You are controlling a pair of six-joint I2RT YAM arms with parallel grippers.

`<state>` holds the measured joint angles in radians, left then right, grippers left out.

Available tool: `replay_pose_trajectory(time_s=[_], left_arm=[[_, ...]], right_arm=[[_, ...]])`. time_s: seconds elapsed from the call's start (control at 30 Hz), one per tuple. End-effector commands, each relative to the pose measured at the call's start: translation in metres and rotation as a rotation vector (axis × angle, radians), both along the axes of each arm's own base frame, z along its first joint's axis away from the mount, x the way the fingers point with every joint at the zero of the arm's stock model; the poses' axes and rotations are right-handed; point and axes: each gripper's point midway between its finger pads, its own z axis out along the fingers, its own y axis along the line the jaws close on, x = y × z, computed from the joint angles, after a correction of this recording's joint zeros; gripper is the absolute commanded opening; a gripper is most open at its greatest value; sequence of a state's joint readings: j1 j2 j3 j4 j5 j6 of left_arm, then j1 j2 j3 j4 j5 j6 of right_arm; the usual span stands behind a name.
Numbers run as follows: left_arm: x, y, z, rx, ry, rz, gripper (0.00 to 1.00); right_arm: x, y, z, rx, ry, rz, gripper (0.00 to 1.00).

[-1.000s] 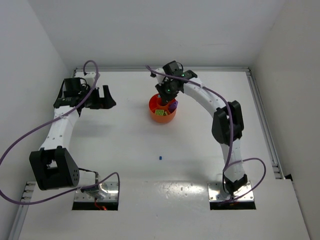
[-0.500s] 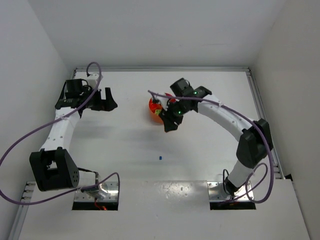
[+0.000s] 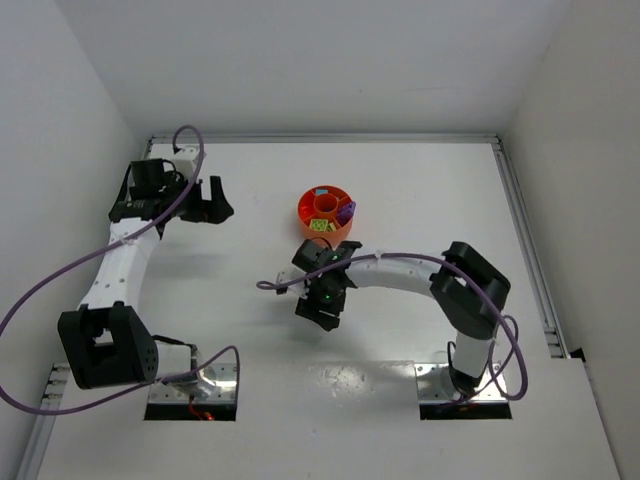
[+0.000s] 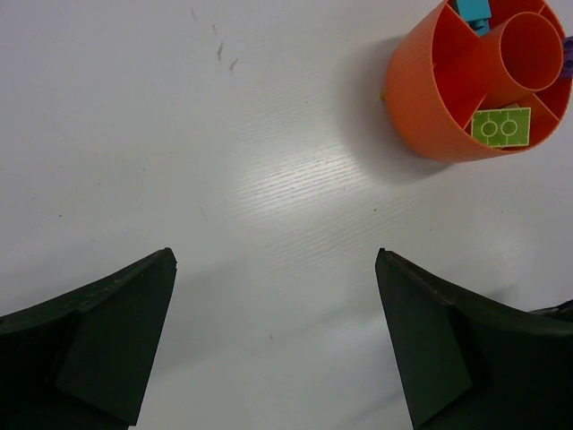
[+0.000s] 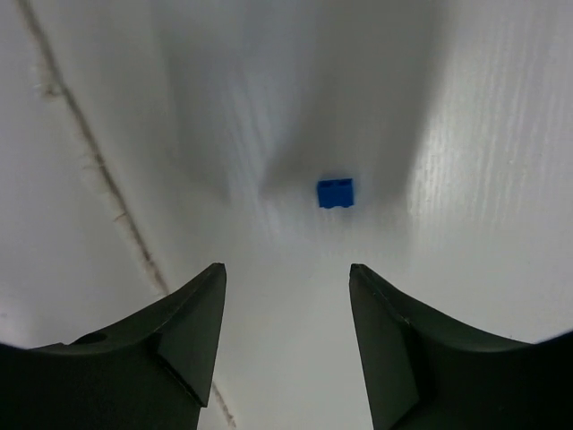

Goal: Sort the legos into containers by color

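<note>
Small blue plastic lego brick (image 5: 335, 193) lies alone on the white table (image 3: 200, 290), well apart from the round orange plastic tray (image 4: 421, 98). R claw (image 5: 286, 269) hangs right over the brick, pointing down. Its dark fingers (image 5: 179, 345) are spread apart w/ nothing btwn them. In the R wrist view the brick sits just beyond the tips, nearer the finger on the picture's right, touching neither. Its shadow falls on the table beside it. Brick too blurred to count studs. From the top cam the brick is hidden under the R wrist, which sits near mid-table on the near side of the tray. R arm is folded low, elbow out to the right.

Tray stands toward the far side of the table, approx ctr. It has a central round cup (image 4: 530, 49) ringed by wedge sections.
- Flat yellow-green brick (image 4: 500, 127) w/ two studs: in the wedge on the tray's near side.
- Teal piece (image 4: 472, 9): in a wedge on the far side.
- Purple piece (image 3: 346, 211): in the right-hand wedge.
- Cup contents: can't tell.

L claw (image 4: 275, 255) is held above bare table at far left, well apart from the tray. Its fingers are wide apart and empty. Its cam catches the tray in the upper right corner, seen from above. A purple cable (image 3: 60, 280) loops along the L arm, and a similar one crosses the R arm.
</note>
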<state>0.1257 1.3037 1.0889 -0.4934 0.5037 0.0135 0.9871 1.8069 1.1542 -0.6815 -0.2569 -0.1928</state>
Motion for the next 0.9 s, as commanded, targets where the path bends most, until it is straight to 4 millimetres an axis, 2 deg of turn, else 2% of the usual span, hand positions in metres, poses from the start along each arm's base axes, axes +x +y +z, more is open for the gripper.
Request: replay_pose_trajectory(time_s=[0.0,0.07,0.1,0.17,0.3,0.4,0.6,0.77,0.87], left_arm=[[-0.002,-0.002,0.014,0.016,-0.055,-0.014,1.0],[-0.002,-0.002,0.014,0.016,-0.055,-0.014,1.0],[-0.002,-0.002,0.014,0.016,-0.055,-0.014,1.0],[-0.002,-0.001,0.014,0.021,-0.054,-0.007,1.0],[-0.001,0.001,0.013,0.035,-0.057,-0.004,1.0],[-0.001,0.002,0.013,0.042,-0.06,-0.009,1.0],[-0.001,0.002,0.013,0.042,-0.06,-0.009,1.0],[-0.001,0.002,0.013,0.042,-0.06,-0.009,1.0],[-0.001,0.002,0.013,0.042,-0.06,-0.009,1.0]], right_arm=[[0.032,0.012,-0.009,-0.031,-0.147,-0.1,0.59],[0.045,0.016,-0.011,-0.058,-0.183,-0.129,0.59],[0.044,0.018,-0.017,-0.076,-0.182,-0.133,0.59],[0.049,0.025,-0.016,-0.075,-0.19,-0.145,0.59],[0.05,0.033,-0.017,-0.085,-0.184,-0.133,0.57],[0.043,0.036,-0.021,-0.094,-0.18,-0.112,0.56],[0.038,0.035,-0.025,-0.109,-0.172,-0.101,0.53],[0.032,0.024,-0.033,-0.139,-0.157,-0.097,0.52],[0.031,0.025,-0.033,-0.135,-0.151,-0.087,0.46]])
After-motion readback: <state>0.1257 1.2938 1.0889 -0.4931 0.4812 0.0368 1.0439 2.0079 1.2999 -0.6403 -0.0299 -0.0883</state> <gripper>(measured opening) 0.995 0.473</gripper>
